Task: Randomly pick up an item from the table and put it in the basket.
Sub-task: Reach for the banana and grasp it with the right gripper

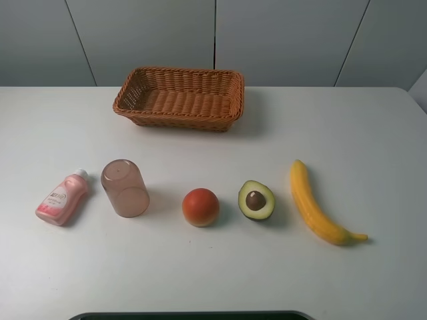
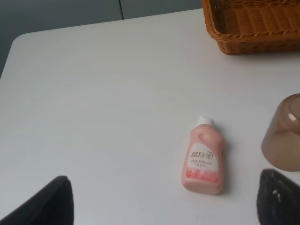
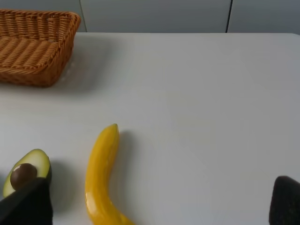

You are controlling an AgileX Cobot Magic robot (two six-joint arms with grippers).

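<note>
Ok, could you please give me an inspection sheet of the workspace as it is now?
Surface: white table, plain, no spills seen.
Job's things: banana lies at the right end of the row; basket at the back, nothing inside it.
Clutter: pink bottle, translucent cup, red-orange fruit, avocado half, in a row, none touching.
Grippers: left gripper open, near the bottle; right gripper open, near the banana; both hold nothing.
Cables: nothing seen.
Surroundings: grey wall panels behind; dark strip at the near edge.
</note>
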